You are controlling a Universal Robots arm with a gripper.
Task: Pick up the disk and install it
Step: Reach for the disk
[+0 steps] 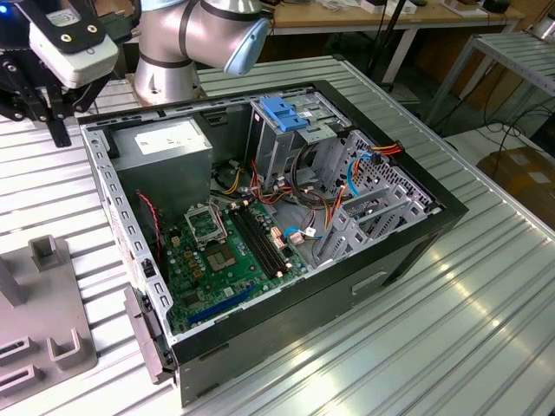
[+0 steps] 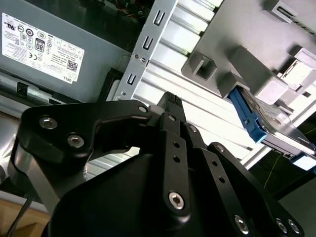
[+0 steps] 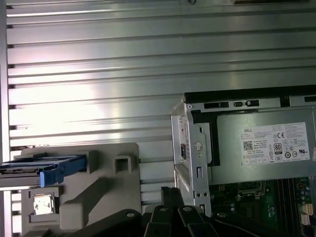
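In the exterior view, the open computer case (image 1: 286,225) lies on the ribbed surface (image 1: 486,286), with a grey fixture (image 1: 52,338) at its eight o'clock.

In the second wrist view, the end effector (image 2: 170,101) looks closed and holds nothing. The disk (image 2: 261,123) sits in the fixture, apart from it.

In the first wrist view, the disk is still seated there, so pickup and installation both remain. The power supply (image 3: 261,148) carries a white printed label with certification marks.
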